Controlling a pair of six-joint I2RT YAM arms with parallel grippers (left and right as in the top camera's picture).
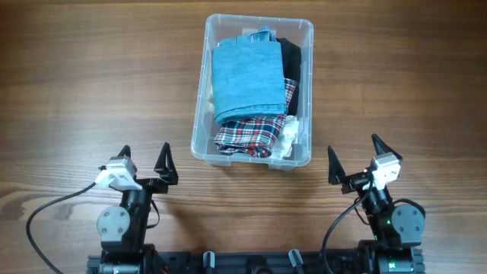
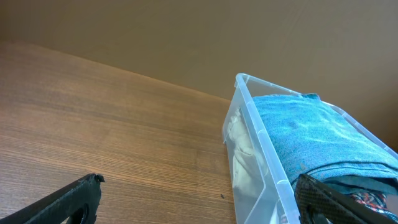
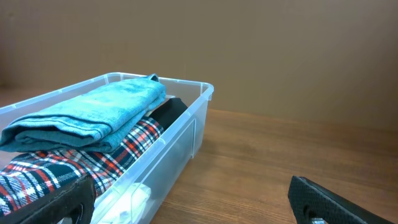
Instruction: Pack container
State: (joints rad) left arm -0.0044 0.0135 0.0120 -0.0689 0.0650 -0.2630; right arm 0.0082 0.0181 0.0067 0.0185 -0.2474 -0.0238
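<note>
Container (image 1: 251, 162) full of folded clothes, middle of the worktop (image 1: 91, 76)
Blue cloth (image 1: 245, 76) tops a plaid one (image 1: 247, 135); left tool (image 1: 145, 148) and right tool (image 1: 352, 144) both wide open, empty, well apart from it.

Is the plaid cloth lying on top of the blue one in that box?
No, the blue folded cloth lies on top of the plaid cloth inside the container.

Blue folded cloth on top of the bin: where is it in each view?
Overhead: blue folded cloth top centre, inside the container.
Left wrist: the cloth at right edge, behind the rim.
Right wrist: left side, atop the plaid garment.
Shared landmark: the container's rim.
</note>
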